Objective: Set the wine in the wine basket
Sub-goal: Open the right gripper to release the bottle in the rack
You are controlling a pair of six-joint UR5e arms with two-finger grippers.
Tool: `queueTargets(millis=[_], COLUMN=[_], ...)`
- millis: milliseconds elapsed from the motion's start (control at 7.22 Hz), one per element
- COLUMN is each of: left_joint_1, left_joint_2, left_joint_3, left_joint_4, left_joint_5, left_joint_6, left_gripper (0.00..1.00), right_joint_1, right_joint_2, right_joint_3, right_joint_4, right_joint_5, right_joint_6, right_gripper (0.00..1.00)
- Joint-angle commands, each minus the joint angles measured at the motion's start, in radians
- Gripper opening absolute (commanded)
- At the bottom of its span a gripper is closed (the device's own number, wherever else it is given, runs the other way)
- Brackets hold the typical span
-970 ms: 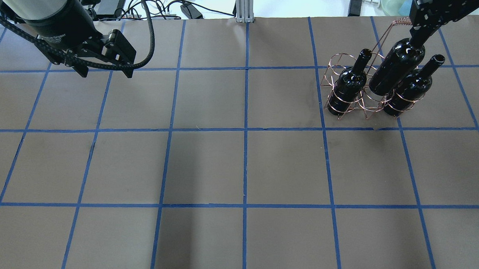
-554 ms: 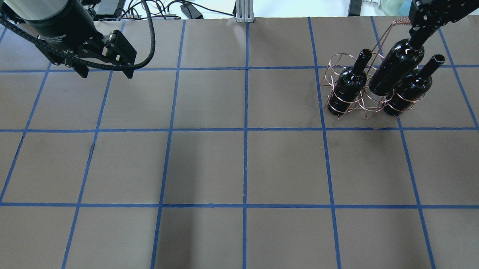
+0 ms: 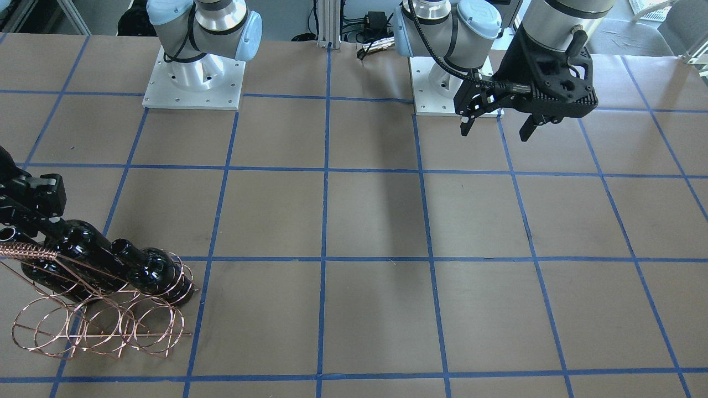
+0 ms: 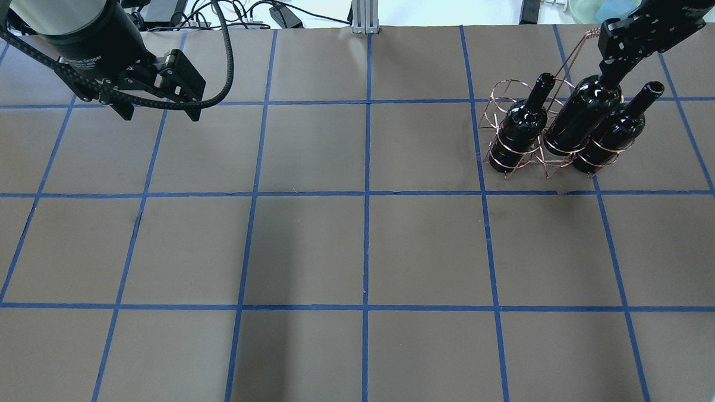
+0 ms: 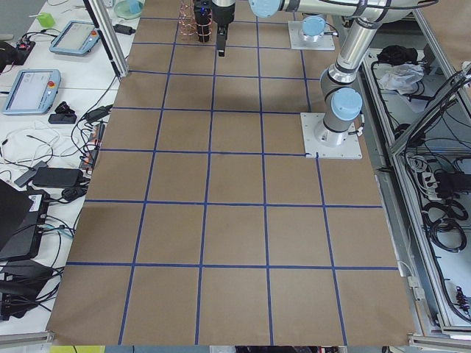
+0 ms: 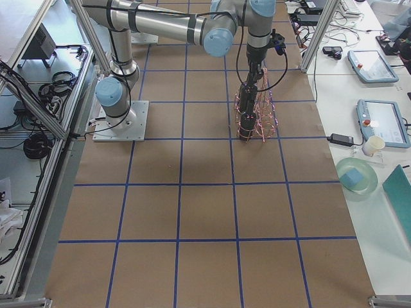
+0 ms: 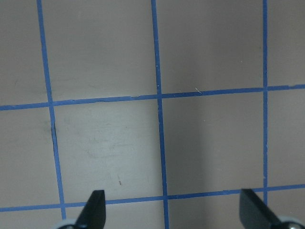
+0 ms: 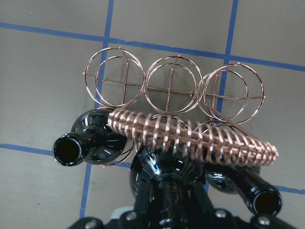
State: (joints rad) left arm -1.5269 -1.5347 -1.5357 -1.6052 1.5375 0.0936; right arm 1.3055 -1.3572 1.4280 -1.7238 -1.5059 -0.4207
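Holding the wine bottle (image 4: 580,116) by its neck in the right gripper (image 4: 613,66) directly above, body inside the wine basket's (image 8: 190,136) middle ring between two other bottles (image 4: 517,132), with the left gripper (image 4: 158,114) spread wide, well apart.

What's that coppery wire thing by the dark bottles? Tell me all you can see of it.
The wine basket is thin copper-coloured wire, bent into two rows of three round rings, with a coiled wire handle across its top. It stands upright on the table, on the robot's right. One row is empty; bottles sit in the other, the middle bottle gripped at its neck by the right gripper.
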Motion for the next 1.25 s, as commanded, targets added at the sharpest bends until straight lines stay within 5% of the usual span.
queueTargets(millis=[0, 277, 416, 693, 1108], left_joint_1=[0.001, 0.002, 0.005, 0.004, 0.001], left_joint_2=[0.001, 0.001, 0.001, 0.002, 0.005], left_joint_3=[-0.003, -0.003, -0.003, -0.004, -0.001], left_joint_4=[0.002, 0.002, 0.002, 0.002, -0.014], left_joint_5=[0.001, 0.001, 0.001, 0.001, 0.0], left_joint_6=[0.003, 0.003, 0.003, 0.003, 0.002], left_gripper=[1.0, 1.0, 1.0, 1.0, 1.0], right_joint_1=[0.0, 0.001, 0.001, 0.001, 0.012], right_joint_2=[0.028, 0.038, 0.041, 0.039, -0.044], right_joint_3=[0.041, 0.043, 0.045, 0.043, 0.042], right_joint_4=[-0.055, -0.057, -0.057, -0.05, -0.037], right_joint_5=[-0.005, -0.011, -0.017, -0.025, -0.04], right_joint_6=[-0.003, -0.004, -0.007, -0.009, 0.011], right_gripper=[0.12, 0.19, 0.53, 0.85, 1.0])
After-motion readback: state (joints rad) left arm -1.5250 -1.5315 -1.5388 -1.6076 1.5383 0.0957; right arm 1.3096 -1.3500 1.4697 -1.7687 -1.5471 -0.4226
